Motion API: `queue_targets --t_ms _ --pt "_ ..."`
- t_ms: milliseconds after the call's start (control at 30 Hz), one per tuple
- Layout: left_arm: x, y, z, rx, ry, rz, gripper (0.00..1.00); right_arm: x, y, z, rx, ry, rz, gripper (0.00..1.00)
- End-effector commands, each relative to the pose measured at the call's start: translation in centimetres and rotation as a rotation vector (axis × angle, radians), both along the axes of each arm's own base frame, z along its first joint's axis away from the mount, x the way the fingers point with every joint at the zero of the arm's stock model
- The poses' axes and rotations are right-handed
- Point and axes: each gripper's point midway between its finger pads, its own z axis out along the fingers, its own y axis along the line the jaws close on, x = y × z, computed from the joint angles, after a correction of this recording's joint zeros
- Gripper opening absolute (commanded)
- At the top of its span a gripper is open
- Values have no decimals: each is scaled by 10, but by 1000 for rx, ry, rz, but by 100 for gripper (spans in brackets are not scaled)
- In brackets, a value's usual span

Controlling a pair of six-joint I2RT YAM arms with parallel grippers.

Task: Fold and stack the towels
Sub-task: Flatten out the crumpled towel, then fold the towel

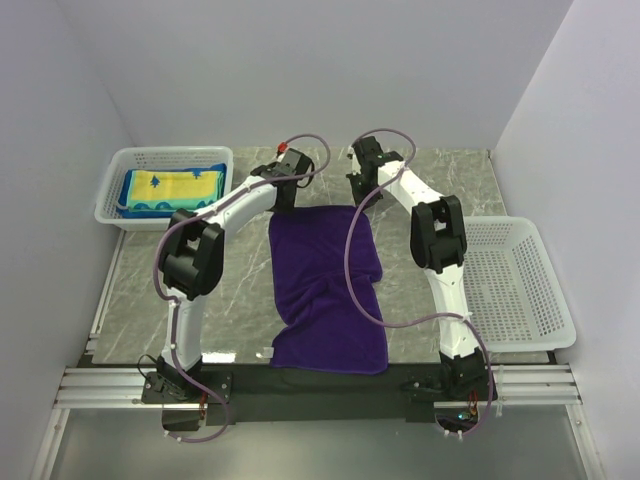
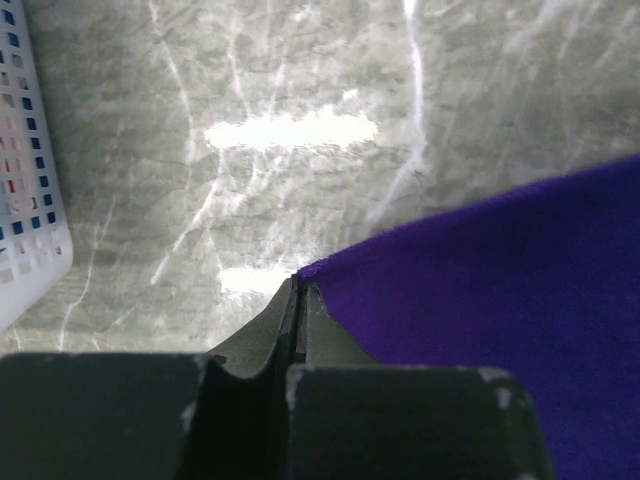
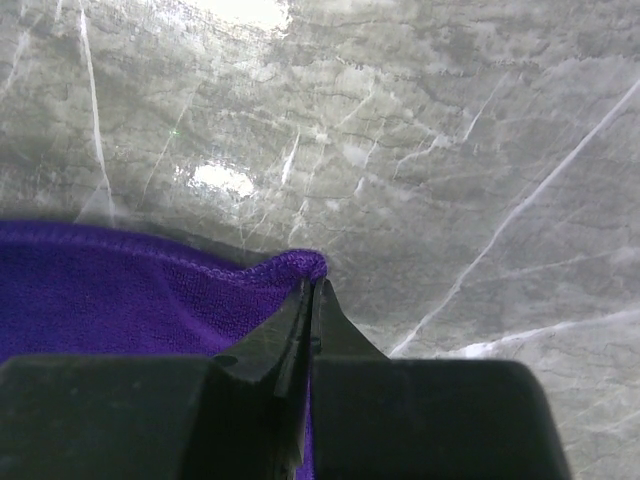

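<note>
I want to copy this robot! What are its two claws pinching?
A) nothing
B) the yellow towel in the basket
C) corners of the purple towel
C: the left gripper and right gripper are each shut on a corner of the purple towel.

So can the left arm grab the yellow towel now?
Probably not yet: its end effector is shut on the purple towel. The yellow towel lies uncovered in its basket, so after letting go it likely could.

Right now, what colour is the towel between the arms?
Plain purple towel, best seen in the top external view.
</note>
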Motion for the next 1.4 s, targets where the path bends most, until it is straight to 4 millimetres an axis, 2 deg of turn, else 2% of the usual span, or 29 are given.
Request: queue_targets --t_ms 0,33,67,133,167,233,267,433,500,533,567,600,633,733,800,933,1000,1033,1067,1100,1133,1200,1233,1267,1333,1367 --pt "19 8 20 -32 -63 27 1 -2 -4 14 -15 -35 -12 0" --pt "22 9 23 -39 -71 34 1 5 -4 22 -4 -73 -22 0" --pt "25 10 27 -46 -82 40 1 10 -4 42 15 -118 -38 0" --pt "36 14 41 -73 -120 58 1 23 -10 63 30 -187 -66 0" --pt "40 15 46 -83 -134 63 1 27 -12 81 44 -228 -81 0" --pt "52 17 64 -108 -184 72 1 40 -22 103 44 -304 -121 0" --pt "57 17 71 -116 -202 72 1 44 -26 119 47 -350 -143 0" --pt "96 22 124 -197 -360 91 1 76 -48 175 93 -547 -229 0" --pt "116 27 151 -243 -449 108 1 86 -53 194 133 -602 -254 0" --pt "123 27 160 -275 -474 105 1 96 -59 215 160 -661 -275 0" --pt "131 27 171 -302 -509 104 1 102 -62 221 177 -682 -294 0" --pt "140 33 184 -330 -548 116 1 107 -63 229 189 -706 -298 0" --pt "145 36 192 -347 -573 119 1 115 -63 246 214 -758 -300 0" --pt "159 42 214 -406 -650 98 1 127 -62 266 274 -825 -286 0" --pt "164 49 226 -434 -692 86 1 130 -62 274 284 -861 -279 0" --pt "163 51 233 -454 -710 49 1 128 -61 271 274 -850 -255 0" --pt "157 49 229 -449 -694 17 1 120 -55 273 291 -844 -217 0" --pt "155 48 231 -454 -697 4 1 115 -55 262 288 -821 -209 0" --pt "152 47 229 -456 -691 -9 1 108 -52 269 301 -823 -188 0" --pt "143 46 224 -459 -671 -26 1 103 -50 267 306 -814 -176 0" --pt "139 45 223 -460 -669 -34 1 96 -51 253 302 -780 -170 0" --pt "125 47 212 -452 -638 -43 1 81 -47 257 319 -768 -138 0" --pt "120 47 208 -453 -626 -47 1 73 -45 241 314 -726 -132 0" --pt "116 48 204 -451 -612 -47 1 64 -44 248 321 -731 -124 0" --pt "100 48 191 -454 -566 -59 1 47 -42 238 323 -692 -111 0" --pt "93 49 176 -451 -529 -58 1 41 -40 234 323 -677 -107 0"
